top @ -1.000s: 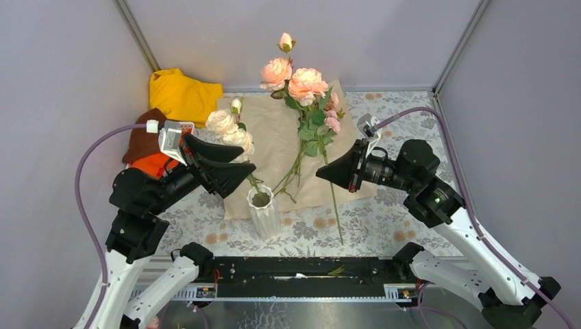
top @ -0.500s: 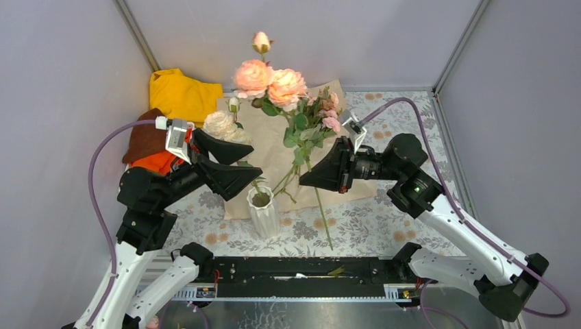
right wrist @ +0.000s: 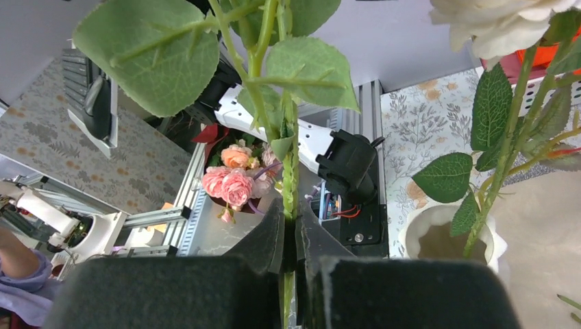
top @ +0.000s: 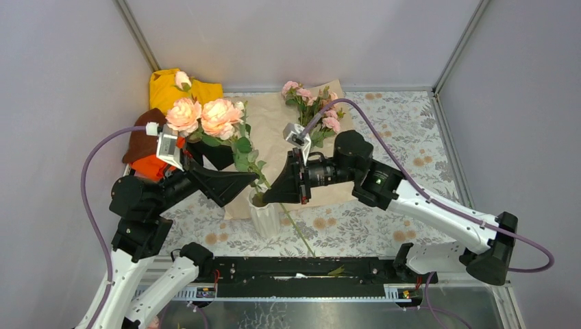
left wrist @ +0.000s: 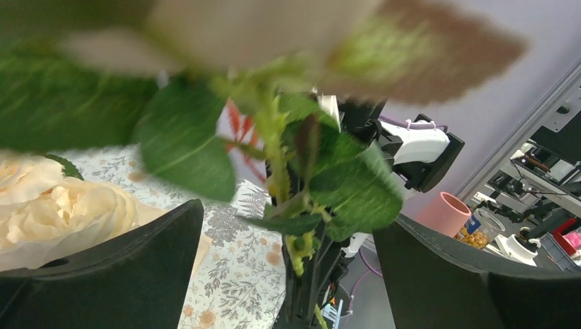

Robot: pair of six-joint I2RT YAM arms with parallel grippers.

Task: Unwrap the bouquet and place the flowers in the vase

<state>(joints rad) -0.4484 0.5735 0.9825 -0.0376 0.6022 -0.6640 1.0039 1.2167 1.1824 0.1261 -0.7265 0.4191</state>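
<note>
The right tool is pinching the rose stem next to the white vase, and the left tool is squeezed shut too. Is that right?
Not quite. The left tool is wide open, its jaws far apart and gripping nothing; the left wrist view shows it. The right tool is pinching the rose stem next to the white vase.

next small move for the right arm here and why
Probably hold the rose stem still between the left gripper's open jaws, so that the left gripper can take it: the right gripper is shut on it, and the stem's lower end sits beside the vase, not over its mouth.
</note>
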